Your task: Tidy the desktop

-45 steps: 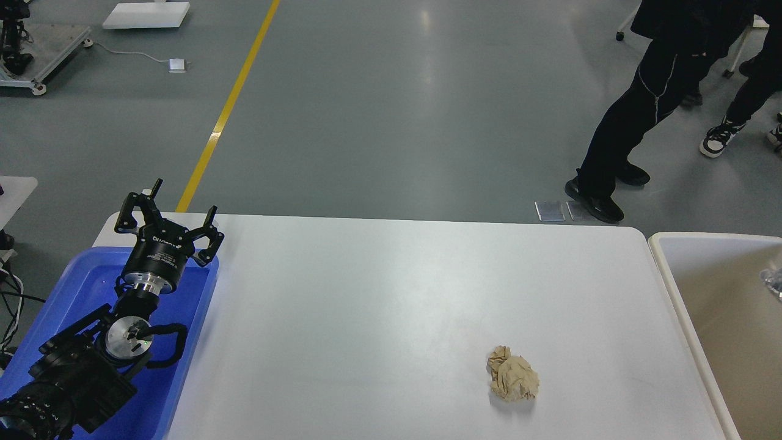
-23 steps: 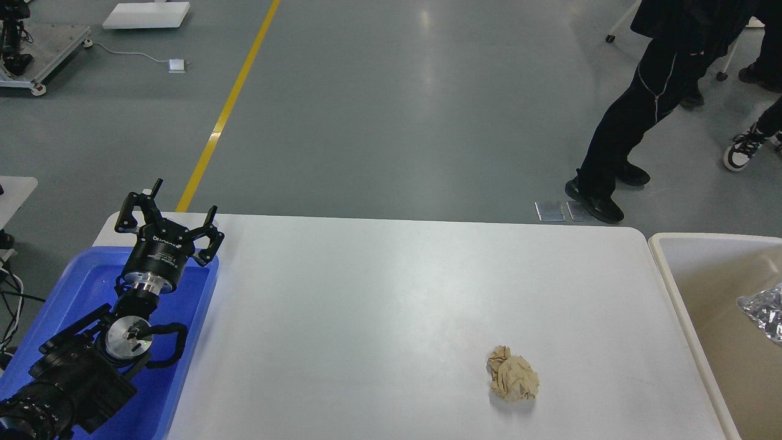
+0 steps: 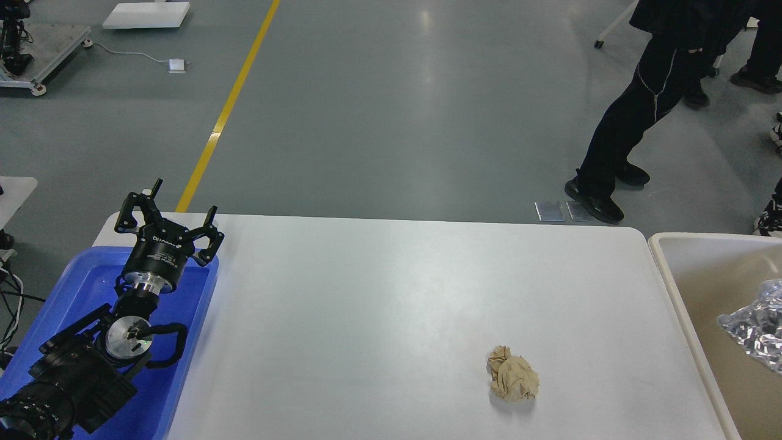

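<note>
Tabletop: the white tabletop fills the middle of the head view, and it's nearly bare, so the tidying looks close to done.
Crumpled paper: one tan crumpled paper ball sits alone on the near right part of the tabletop, well apart from both bins. That's my guess for the next pick.
Left tool: the left tool hangs over the far end of the blue tray, fingers spread and gripping nothing, parked out of the way by the look of it.
Right tool: not in view at all.
Beige bin: the beige bin stands just beside the tabletop's right edge, handy for rubbish; a shiny crinkled wrapper shows inside it.
Writing: there's white lettering on the left tool's black body, too small to read.
Background: a person in black stands on the floor beyond the tabletop.
</note>
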`<control>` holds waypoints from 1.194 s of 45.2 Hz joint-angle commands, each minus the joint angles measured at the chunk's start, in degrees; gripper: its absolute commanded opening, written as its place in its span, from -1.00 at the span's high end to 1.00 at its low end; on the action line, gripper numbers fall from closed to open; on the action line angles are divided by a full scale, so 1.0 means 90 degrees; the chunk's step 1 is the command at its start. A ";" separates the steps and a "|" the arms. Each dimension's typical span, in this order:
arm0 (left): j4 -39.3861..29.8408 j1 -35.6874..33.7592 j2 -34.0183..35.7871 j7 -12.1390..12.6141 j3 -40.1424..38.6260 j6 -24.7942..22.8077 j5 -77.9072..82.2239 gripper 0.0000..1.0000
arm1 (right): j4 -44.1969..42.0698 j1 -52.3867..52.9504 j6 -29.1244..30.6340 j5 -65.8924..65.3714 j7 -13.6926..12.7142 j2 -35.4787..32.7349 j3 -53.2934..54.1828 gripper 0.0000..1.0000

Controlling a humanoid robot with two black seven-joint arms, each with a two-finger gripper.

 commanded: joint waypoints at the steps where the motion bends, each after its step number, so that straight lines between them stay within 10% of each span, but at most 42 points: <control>1: -0.0001 0.0001 0.0000 0.0000 0.0000 0.0000 -0.0007 -1.00 | 0.0137 0.0083 -0.0221 0.0019 0.0025 0.0011 0.0043 -0.95; 28: -0.0001 0.0001 0.0000 0.0000 0.0000 0.0000 -0.0007 -1.00 | 0.2674 0.2593 -0.0035 0.0029 0.0025 -0.1912 0.2834 -0.98; 54: -0.0001 0.0001 0.0000 0.0000 0.0000 0.0000 -0.0007 -1.00 | 0.6005 0.2037 0.0209 0.0029 0.0074 -0.2284 0.6819 -0.98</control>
